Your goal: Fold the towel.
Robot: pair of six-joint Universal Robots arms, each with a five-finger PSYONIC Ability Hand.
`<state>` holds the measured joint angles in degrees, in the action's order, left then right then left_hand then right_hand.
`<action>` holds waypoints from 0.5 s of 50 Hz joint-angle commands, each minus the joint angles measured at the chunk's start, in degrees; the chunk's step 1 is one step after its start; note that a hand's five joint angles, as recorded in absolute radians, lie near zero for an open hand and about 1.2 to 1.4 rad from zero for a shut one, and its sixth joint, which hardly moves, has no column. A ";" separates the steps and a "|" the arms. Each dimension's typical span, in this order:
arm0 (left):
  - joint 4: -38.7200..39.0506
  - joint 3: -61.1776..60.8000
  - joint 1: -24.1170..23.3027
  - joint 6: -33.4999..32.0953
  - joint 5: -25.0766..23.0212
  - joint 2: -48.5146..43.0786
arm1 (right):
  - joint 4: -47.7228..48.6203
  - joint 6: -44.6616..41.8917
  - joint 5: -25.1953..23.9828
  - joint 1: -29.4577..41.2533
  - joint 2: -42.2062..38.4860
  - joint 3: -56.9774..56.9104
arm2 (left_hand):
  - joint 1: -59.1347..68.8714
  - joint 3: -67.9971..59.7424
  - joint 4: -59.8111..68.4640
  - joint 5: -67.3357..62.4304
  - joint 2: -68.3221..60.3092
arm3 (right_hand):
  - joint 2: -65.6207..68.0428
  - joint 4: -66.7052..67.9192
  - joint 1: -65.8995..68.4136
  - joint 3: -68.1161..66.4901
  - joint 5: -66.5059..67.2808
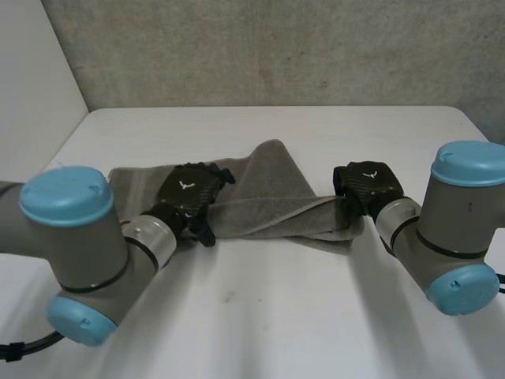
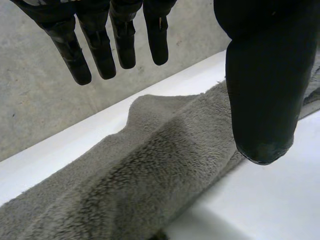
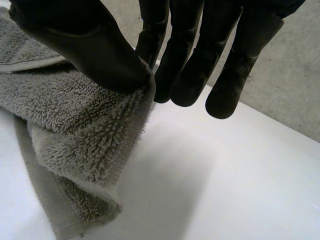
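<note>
A grey towel (image 1: pixel 268 197) lies bunched in a long strip across the middle of the white table (image 1: pixel 260 316). My left hand (image 1: pixel 188 193) hovers over the towel's left part, fingers (image 2: pixel 100 45) straight and spread, thumb apart, holding nothing; the towel (image 2: pixel 150 175) lies below it. My right hand (image 1: pixel 364 185) is at the towel's right end. In the right wrist view its thumb (image 3: pixel 95 50) and fingers pinch the towel's edge (image 3: pixel 140 107), and the end hangs down in folds from the grip.
A grey wall (image 1: pixel 260 47) rises behind the table's far edge. Bare table surface lies in front of the towel and to both sides.
</note>
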<state>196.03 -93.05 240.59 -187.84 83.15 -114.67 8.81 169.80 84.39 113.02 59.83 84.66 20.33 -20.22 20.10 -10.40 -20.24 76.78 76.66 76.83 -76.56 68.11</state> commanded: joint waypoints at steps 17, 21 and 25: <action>7.35 3.31 -2.58 -7.62 8.77 -9.79 | -0.46 -0.09 -0.19 -0.43 0.90 0.15 | 5.70 -5.81 5.93 -5.63 -5.78 | 3.22 3.34 3.17 -3.44 1.89; 7.44 2.87 -0.48 -8.59 11.15 -9.52 | -0.46 -0.09 -0.19 -0.60 1.34 0.15 | 5.70 -5.81 5.93 -5.63 -5.78 | 3.22 3.34 3.17 -3.44 1.89; 6.82 1.30 2.33 -8.68 11.95 -8.21 | -0.38 -0.35 -0.19 -0.60 1.16 0.15 | 5.70 -5.81 5.93 -5.63 -5.78 | 3.22 3.34 3.17 -3.44 1.89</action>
<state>203.34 -89.98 239.19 -195.81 93.06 -124.37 8.40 169.69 84.21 112.52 60.96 84.82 22.74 -22.82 22.66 -12.87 -22.83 76.78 76.66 76.84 -76.56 68.11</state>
